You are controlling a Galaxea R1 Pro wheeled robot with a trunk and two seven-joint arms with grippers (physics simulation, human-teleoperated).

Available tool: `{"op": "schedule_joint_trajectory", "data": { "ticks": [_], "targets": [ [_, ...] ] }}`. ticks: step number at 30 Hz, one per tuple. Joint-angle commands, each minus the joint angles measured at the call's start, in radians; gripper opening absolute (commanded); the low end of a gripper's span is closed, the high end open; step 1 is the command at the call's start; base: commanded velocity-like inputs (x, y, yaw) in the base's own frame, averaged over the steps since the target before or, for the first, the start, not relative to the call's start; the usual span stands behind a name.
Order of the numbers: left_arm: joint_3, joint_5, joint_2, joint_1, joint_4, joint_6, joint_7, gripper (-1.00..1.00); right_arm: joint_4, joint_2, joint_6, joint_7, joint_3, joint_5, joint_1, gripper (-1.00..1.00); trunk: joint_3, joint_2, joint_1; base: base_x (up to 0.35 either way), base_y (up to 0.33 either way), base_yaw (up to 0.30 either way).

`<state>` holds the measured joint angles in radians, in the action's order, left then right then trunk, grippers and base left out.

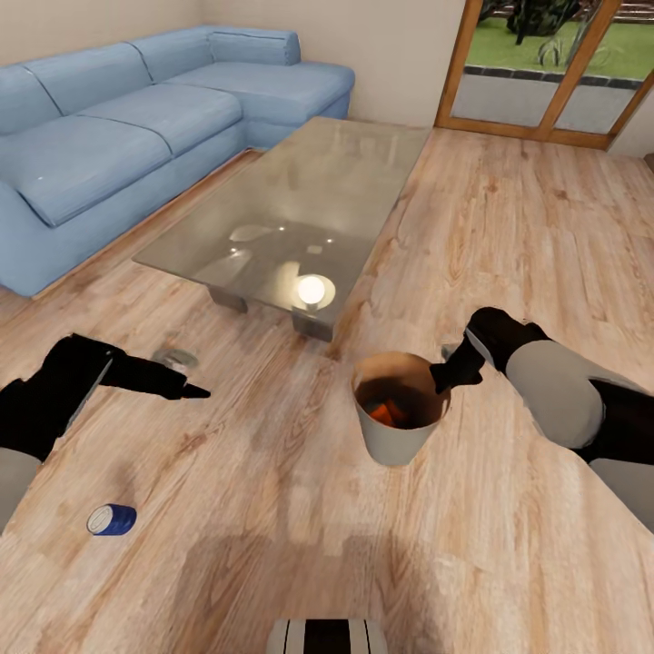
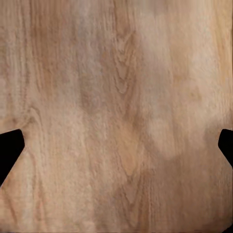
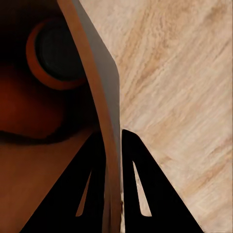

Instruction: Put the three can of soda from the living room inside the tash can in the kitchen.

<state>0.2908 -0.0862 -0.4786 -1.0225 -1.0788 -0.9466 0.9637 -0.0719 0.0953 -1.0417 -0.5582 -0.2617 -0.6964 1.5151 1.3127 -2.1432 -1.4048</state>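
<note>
orange can (image 1: 389, 413) down in the bin (image 1: 400, 447), mostly sunk in shadow, just a sliver of orange catching light in the head view. seen end-on (image 3: 57, 53) through the right wrist camera: dark round end ringed in orange, lying on the glossy brown inside. cannot tell whether a second can sits in there too. bin held upright off the wood floor (image 1: 509, 236), just in front of the near corner of the glass coffee table (image 1: 300, 209), pale outside, orange-brown within. right gripper (image 1: 445, 374) clamped on the bin's rim (image 3: 109, 121), one finger inside the wall and one outside, wall pinched thin between them.

blue can (image 1: 112, 520) on its side on the floor, well apart from the bin, near the left arm. left gripper (image 1: 186, 391) stretched out low over bare floor, holding nothing; wrist camera there gives plain planks (image 2: 116, 116) with dark fingertips (image 2: 8, 148) far apart at the frame's edges, so spread wide. something small, grey and round (image 1: 175, 358) on that gripper, part of it, too blurred to name. blue sofa (image 1: 109, 136) behind the table, glass door (image 1: 545, 64) beyond.
</note>
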Motion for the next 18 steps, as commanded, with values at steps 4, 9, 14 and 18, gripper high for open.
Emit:
{"op": "schedule_joint_trajectory", "data": {
  "ticks": [4,9,14,18],
  "targets": [
    [-0.036,0.009,0.008,0.130,-0.010,-0.002,-0.102,1.00,-0.032,0.052,-0.005,-0.005,-0.007,0.020,-0.068,-1.00,0.000,0.000,0.000,-0.097,0.000,0.000],
    [-0.076,0.010,0.031,0.189,-0.035,-0.002,-0.152,1.00,-0.137,0.067,-0.005,-0.005,-0.006,0.019,-0.166,-1.00,0.000,0.000,0.000,-0.041,0.000,0.000],
    [-0.112,0.014,0.079,0.299,-0.049,0.017,-0.376,1.00,-0.290,0.074,-0.005,-0.009,-0.006,0.018,-0.251,-1.00,0.000,0.000,0.000,-0.007,0.000,0.000],
    [-0.180,0.039,0.089,0.345,-0.055,0.097,-0.483,1.00,-0.309,0.123,-0.005,-0.013,-0.006,0.018,-0.253,-1.00,0.000,0.000,0.000,-0.019,0.031,0.000]
  ]
}}
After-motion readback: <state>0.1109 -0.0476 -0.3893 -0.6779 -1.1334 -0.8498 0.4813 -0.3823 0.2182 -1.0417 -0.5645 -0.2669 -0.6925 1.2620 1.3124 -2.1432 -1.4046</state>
